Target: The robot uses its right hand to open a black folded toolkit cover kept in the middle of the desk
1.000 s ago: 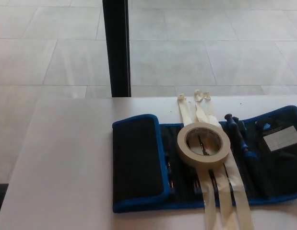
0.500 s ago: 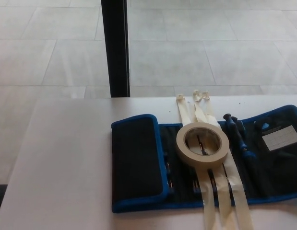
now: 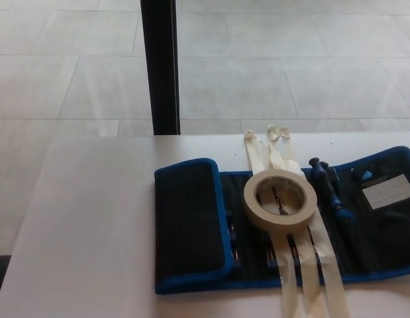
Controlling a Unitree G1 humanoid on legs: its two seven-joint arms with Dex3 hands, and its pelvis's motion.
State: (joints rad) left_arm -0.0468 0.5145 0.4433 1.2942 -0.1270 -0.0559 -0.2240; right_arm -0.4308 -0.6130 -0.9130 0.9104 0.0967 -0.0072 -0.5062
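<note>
Lying mid-desk (image 3: 92, 218), toolkit cover (image 3: 284, 225) unrolled rightward, left flap (image 3: 190, 222) folded over. Resting on it, a masking tape roll (image 3: 281, 199) and tape strips (image 3: 304, 278); beyond, a black post (image 3: 159, 66). No hands visible, so finger state impossible to tell.

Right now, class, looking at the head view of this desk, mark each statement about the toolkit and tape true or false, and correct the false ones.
1. The roll of masking tape lies on the toolkit cover. True.
2. The toolkit cover has red edging. False: its edging is blue.
3. The left flap is folded over the middle. True.
4. The robot's right hand grips the flap. False: no hand is in view.
5. Strips of tape run across the toolkit cover, front to back. True.
6. The white label sits on the left flap. False: it is at the right end.
</note>
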